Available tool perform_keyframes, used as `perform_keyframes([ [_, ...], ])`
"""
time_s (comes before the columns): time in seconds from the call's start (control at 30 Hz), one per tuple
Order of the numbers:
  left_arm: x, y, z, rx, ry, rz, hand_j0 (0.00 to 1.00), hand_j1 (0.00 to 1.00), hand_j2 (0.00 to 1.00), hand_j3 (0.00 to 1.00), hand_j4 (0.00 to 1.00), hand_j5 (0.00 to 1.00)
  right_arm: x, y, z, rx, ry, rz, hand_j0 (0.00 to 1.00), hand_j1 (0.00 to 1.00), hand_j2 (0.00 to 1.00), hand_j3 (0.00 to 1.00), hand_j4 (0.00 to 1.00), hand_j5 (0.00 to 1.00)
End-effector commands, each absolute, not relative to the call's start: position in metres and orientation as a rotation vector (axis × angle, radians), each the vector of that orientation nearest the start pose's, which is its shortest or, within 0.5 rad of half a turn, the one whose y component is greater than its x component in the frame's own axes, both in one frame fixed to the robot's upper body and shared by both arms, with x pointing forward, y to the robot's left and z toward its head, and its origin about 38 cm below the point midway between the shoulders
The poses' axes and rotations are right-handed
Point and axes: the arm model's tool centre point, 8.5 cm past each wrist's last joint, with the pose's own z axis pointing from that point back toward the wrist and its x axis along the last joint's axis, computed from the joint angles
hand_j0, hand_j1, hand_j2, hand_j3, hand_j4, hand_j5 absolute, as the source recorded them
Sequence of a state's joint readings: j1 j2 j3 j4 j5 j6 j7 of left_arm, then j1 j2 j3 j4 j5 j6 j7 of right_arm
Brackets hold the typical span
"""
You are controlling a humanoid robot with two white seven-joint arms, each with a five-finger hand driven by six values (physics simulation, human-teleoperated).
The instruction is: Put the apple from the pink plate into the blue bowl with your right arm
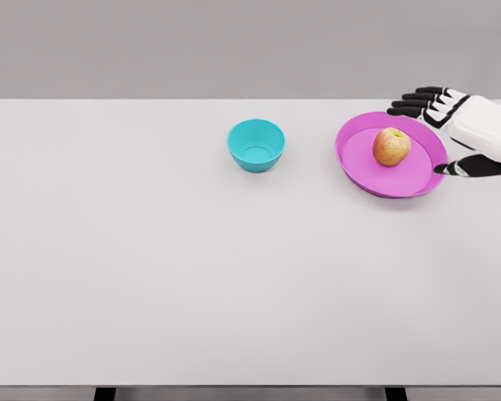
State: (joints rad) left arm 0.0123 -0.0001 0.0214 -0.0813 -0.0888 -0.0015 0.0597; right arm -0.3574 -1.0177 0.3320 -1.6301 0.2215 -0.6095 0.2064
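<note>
Head view shows a white table point(192, 276) with a pink plate point(401, 180) toward the right — the apple point(391, 147) sits on it, slightly back of the plate's middle. Well to the left of the plate stands the blue bowl point(256, 144), upright. The right hand point(451, 125) comes in from the right edge, just beside the plate's far right rim; its black fingers point(413, 102) are spread and reach toward the apple without touching it, thumb low near the rim — holding nothing.
</note>
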Motion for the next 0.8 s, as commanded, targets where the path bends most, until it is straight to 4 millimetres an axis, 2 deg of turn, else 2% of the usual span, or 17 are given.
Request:
perform_keyframes([
  [0.0, 0.021, 0.277, -0.262, 0.151, -0.07, -0.069, 1.0, 1.0, 1.0, 1.0, 1.0, 1.0, 0.383, -0.361, 0.274, -0.533, -1.786, 1.748, 1.0, 1.0, 1.0, 1.0, 1.0, 1.0],
  [0.13, 0.021, 0.277, -0.262, 0.151, -0.07, -0.069, 1.0, 1.0, 1.0, 1.0, 1.0, 1.0, 0.389, -0.375, 0.275, -0.566, -1.761, 1.716, 1.0, 1.0, 1.0, 1.0, 1.0, 1.0],
  [0.23, 0.021, 0.277, -0.262, 0.151, -0.07, -0.069, 1.0, 1.0, 1.0, 1.0, 1.0, 1.0, 0.403, -0.41, 0.259, -0.606, -1.656, 1.642, 1.0, 1.0, 1.0, 1.0, 1.0, 1.0],
  [0.27, 0.021, 0.277, -0.262, 0.151, -0.07, -0.069, 1.0, 1.0, 1.0, 1.0, 1.0, 1.0, 0.407, -0.413, 0.26, -0.576, -1.559, 1.713, 1.0, 1.0, 1.0, 1.0, 1.0, 1.0],
  [0.3, 0.021, 0.277, -0.262, 0.149, -0.07, -0.069, 1.0, 1.0, 1.0, 1.0, 1.0, 1.0, 0.41, -0.41, 0.256, -0.519, -1.457, 1.791, 1.0, 1.0, 1.0, 1.0, 1.0, 1.0],
  [0.4, 0.021, 0.277, -0.262, 0.151, -0.07, -0.069, 1.0, 1.0, 1.0, 1.0, 1.0, 1.0, 0.417, -0.406, 0.261, -0.486, -1.38, 1.86, 1.0, 1.0, 1.0, 1.0, 1.0, 1.0],
  [0.47, 0.021, 0.277, -0.262, 0.149, -0.07, -0.069, 1.0, 1.0, 1.0, 1.0, 1.0, 1.0, 0.435, -0.413, 0.258, -0.5, -1.361, 1.761, 1.0, 1.0, 1.0, 1.0, 1.0, 1.0],
  [0.5, 0.021, 0.277, -0.262, 0.149, -0.07, -0.069, 1.0, 1.0, 1.0, 1.0, 1.0, 1.0, 0.451, -0.416, 0.255, -0.494, -1.343, 1.735, 1.0, 1.0, 1.0, 1.0, 1.0, 1.0],
  [0.6, 0.021, 0.277, -0.262, 0.149, -0.07, -0.069, 1.0, 1.0, 1.0, 1.0, 1.0, 1.0, 0.489, -0.403, 0.236, -0.443, -1.276, 1.716, 1.0, 1.0, 1.0, 1.0, 1.0, 1.0],
  [0.67, 0.021, 0.277, -0.262, 0.151, -0.07, -0.069, 1.0, 1.0, 1.0, 1.0, 1.0, 1.0, 0.504, -0.395, 0.227, -0.434, -1.239, 1.709, 1.0, 1.0, 1.0, 1.0, 1.0, 1.0],
  [0.77, 0.021, 0.277, -0.262, 0.151, -0.07, -0.069, 1.0, 1.0, 1.0, 1.0, 1.0, 1.0, 0.516, -0.389, 0.221, -0.429, -1.206, 1.706, 1.0, 1.0, 1.0, 1.0, 1.0, 1.0],
])
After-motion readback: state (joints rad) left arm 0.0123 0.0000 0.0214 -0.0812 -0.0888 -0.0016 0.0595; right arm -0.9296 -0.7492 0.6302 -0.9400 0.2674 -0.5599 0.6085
